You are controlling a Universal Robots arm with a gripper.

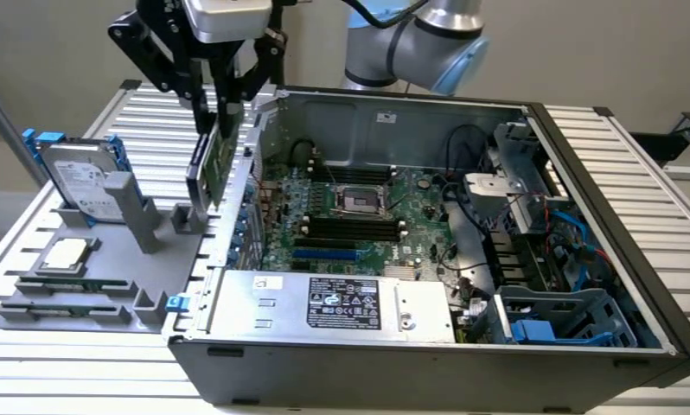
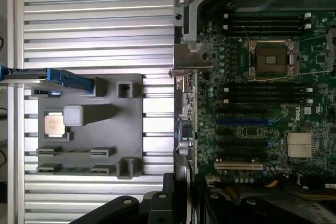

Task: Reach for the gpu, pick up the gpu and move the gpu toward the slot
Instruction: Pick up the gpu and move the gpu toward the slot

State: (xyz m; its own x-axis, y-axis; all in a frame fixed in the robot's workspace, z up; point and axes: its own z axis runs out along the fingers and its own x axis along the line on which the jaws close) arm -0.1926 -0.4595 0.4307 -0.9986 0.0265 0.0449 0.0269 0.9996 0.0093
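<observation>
The thin, flat green circuit-board gpu (image 1: 214, 160) is hanging edge-on in the upper left of the exterior view, long axis roughly vertical, just outside the left wall of the open black desktop computer case (image 1: 437, 380). This vertical carry appears to be keeping the card's lower connector edge facing down, which would suit lowering it into a slot on the green motherboard (image 1: 357, 216) lying flat at the centre of the frame. The black two-finger gripper (image 1: 216, 108) is closing on the card's upper edge: its fingers are drawn in narrowly, one on each face of the board, and the card is off its support, clear of the grey moulded parts holder (image 1: 114, 259) resting on the ribbed aluminium table (image 1: 79, 363) at the left of the frame. In the wrist view the gpu (image 2: 186, 114) is appearing as a thin strip at the bottom centre, between the fingers, alongside the edge of the case. The holder is keeping the other parts upright or seated for access: a silver hard drive with blue rails (image 1: 79, 177) is standing at the exterior view's left, and a small square silver CPU chip (image 1: 66, 253) is sitting in a recess below it.
</observation>
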